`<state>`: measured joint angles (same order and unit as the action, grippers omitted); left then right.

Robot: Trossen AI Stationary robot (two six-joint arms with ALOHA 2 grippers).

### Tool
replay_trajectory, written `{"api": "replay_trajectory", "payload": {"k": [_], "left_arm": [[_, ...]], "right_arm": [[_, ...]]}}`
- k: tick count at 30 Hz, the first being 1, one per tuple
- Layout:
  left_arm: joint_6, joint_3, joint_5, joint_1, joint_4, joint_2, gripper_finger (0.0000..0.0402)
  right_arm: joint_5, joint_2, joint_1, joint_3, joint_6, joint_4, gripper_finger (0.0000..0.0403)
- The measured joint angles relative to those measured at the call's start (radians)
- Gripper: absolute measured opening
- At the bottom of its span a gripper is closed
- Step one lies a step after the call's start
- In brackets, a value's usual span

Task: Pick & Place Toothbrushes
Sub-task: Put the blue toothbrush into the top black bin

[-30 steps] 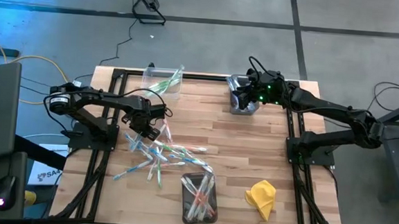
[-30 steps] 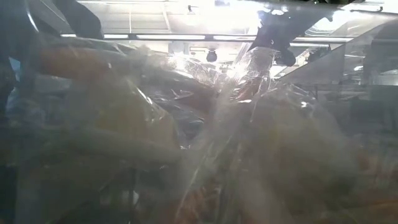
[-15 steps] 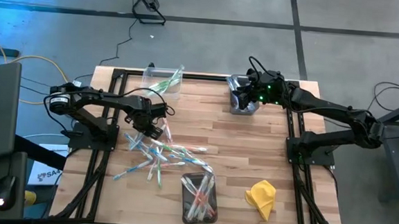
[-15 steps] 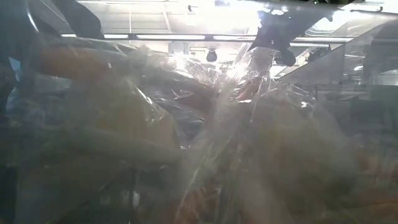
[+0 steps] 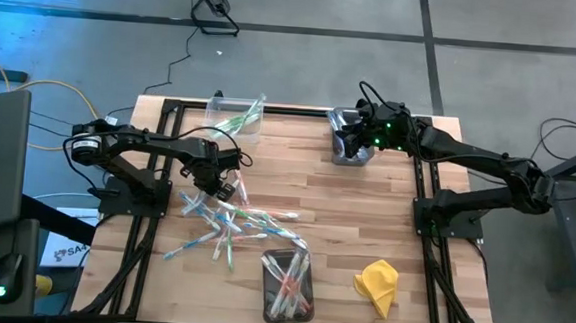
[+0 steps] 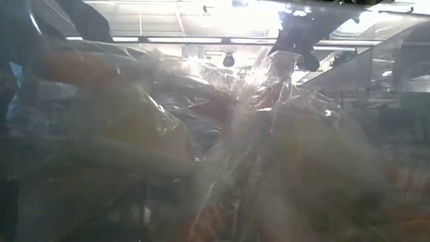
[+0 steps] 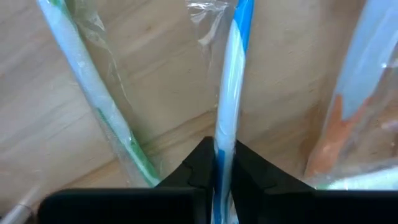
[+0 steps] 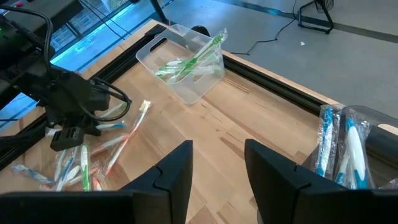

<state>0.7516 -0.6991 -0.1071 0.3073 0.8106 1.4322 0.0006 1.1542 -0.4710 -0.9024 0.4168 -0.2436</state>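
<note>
Blue-striped toothbrush (image 7: pixel 229 118), still wrapped, lies on the bench (image 5: pixel 365 216) at the top edge of the loose pile (image 5: pixel 226 221), left of centre. Left hand (image 7: pixel 222 163) is pinched onto it near one end, fingers (image 7: pixel 198 167) nearly touching with only the handle between them. Grasping, not lifted yet as far as I can tell.

To do this step well: lift straight up first so the wrapper doesn't drag the green one (image 7: pixel 99 106) or the orange one (image 7: pixel 339 124) lying just beside it. The grip is near the end, so the brush will likely droop; go slow and keep it level. Then carry to a bin. The back-right bin (image 5: pixel 350 145) already holds blue ones, the back-left bin (image 5: pixel 232 120) green ones, so back-right looks the likely target.

Right hand (image 8: pixel 217 163) hovers over the back-right bin, fingers apart, holding nothing. A third bin (image 5: pixel 288 282) sits at the front with mixed brushes, yellow cloth (image 5: pixel 378 284) to its right.
</note>
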Motion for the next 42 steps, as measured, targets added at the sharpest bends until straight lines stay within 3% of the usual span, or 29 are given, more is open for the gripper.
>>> {"api": "replay_trajectory", "payload": {"k": [10, 20, 31, 35, 42], "left_arm": [[-0.120, -0.143, -0.004, 0.000, 0.106, 0.000, 0.0018], [-0.267, -0.428, 0.062, 0.001, 0.188, 0.000, 0.0023], [-0.502, -0.737, 0.150, 0.027, 0.099, 0.000, 0.0027], [-0.586, -0.779, 0.106, 0.081, -0.031, -0.001, 0.0019], [-0.661, -0.781, -0.144, 0.175, -0.225, 0.012, 0.0026]], "right_arm": [[0.000, 0.000, 0.000, 0.000, -0.003, 0.000, 0.0138], [0.000, 0.000, 0.000, 0.000, -0.029, 0.000, 0.0138], [0.000, 0.000, 0.000, 0.000, -0.029, 0.000, 0.0138], [0.000, 0.000, 0.000, 0.000, -0.029, 0.000, 0.0138], [0.000, 0.000, 0.000, 0.000, -0.029, 0.000, 0.0138]]}}
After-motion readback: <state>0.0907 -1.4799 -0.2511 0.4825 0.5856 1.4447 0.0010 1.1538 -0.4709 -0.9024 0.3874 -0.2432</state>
